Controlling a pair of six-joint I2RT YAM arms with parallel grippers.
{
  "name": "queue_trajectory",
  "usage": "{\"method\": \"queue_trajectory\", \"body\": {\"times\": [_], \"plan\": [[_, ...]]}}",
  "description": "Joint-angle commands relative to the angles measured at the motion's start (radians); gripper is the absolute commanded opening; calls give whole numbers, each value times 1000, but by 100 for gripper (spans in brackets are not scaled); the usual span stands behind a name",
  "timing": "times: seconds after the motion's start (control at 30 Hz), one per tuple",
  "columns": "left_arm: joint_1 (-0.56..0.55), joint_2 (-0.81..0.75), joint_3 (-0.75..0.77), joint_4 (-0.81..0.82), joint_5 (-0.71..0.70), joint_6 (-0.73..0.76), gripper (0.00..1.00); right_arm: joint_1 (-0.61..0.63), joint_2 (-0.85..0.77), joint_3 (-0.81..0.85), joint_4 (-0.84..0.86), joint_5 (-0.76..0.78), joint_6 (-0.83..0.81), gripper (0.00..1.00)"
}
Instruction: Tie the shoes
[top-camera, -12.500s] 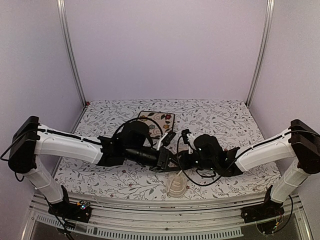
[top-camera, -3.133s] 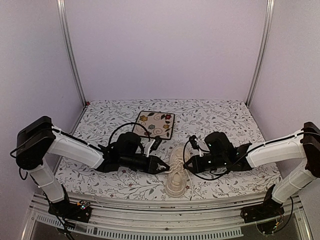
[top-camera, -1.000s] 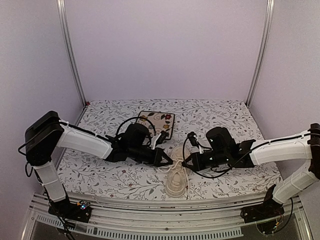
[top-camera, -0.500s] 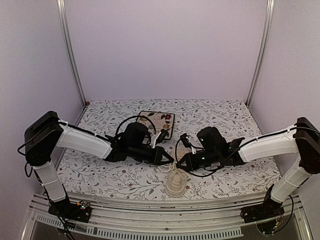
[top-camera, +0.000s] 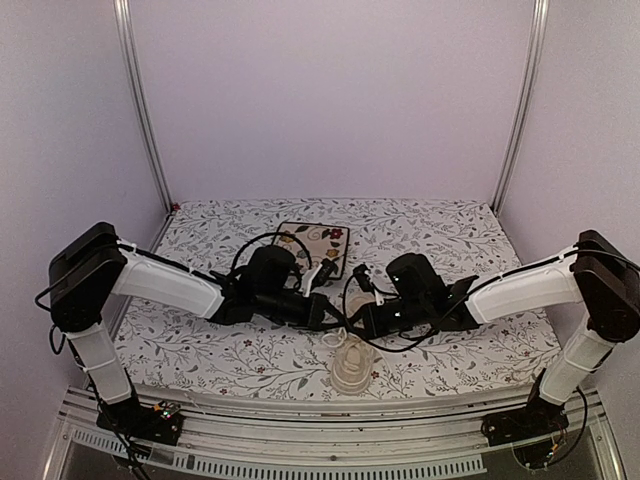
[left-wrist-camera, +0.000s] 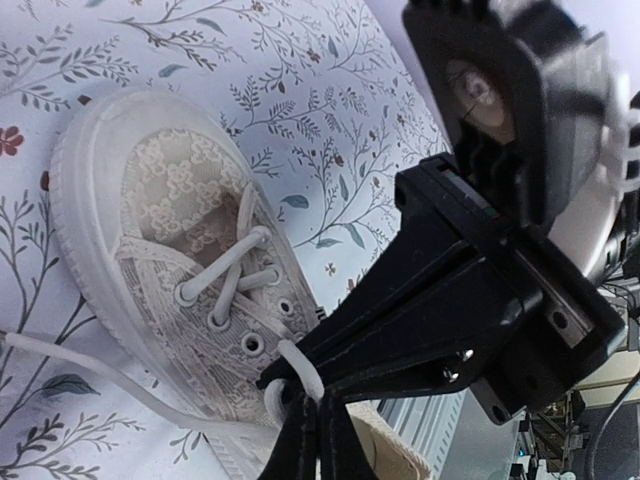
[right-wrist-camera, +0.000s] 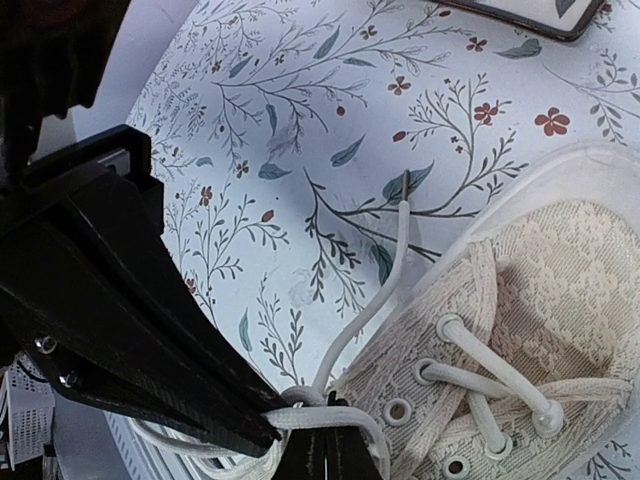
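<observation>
Above the shoe (top-camera: 352, 368) | right end effector (top-camera: 360, 322) brought against left end effector (top-camera: 336, 323) | both clamped shut on laces (right-wrist-camera: 352, 328) | crossing judged underway

Sneaker (top-camera: 352, 368) far half hidden from above; heel cut off both wrist views.
</observation>
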Motion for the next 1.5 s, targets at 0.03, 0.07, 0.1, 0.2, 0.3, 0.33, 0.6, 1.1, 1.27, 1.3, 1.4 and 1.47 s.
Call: {"method": "queue_trajectory", "body": {"times": [0.03,0.07,0.1,0.2,0.3,0.33,0.6,1.1,1.27,1.3,1.4,1.47], "plan": [[-5,-13,-21,34,17,-11,0,21,29,10,96,53,35,2],[-5,-11,-23,33,17,-13,0,24,30,7,101,55,39,2],[-5,-11,-27,33,18,-15,0,26,30,5,104,58,41,2],[-5,-25,-36,20,3,-11,0,27,26,-8,106,67,46,2],[7,-67,-39,-17,-53,16,6,27,13,-28,106,73,50,2],[13,-86,-38,-30,-71,28,9,28,9,-34,106,74,49,2],[63,-106,-31,-62,-131,37,35,28,-2,-53,107,70,45,2],[75,78,79,-122,-48,27,34,28,-47,-85,95,72,46,2],[72,105,84,-116,1,33,30,28,-53,-94,86,77,45,2],[72,108,83,-116,8,33,29,27,-52,-95,87,77,45,2],[70,106,70,-96,32,30,27,28,-51,-92,87,78,47,2],[65,102,58,-85,42,28,27,29,-50,-91,87,78,47,2]]}}
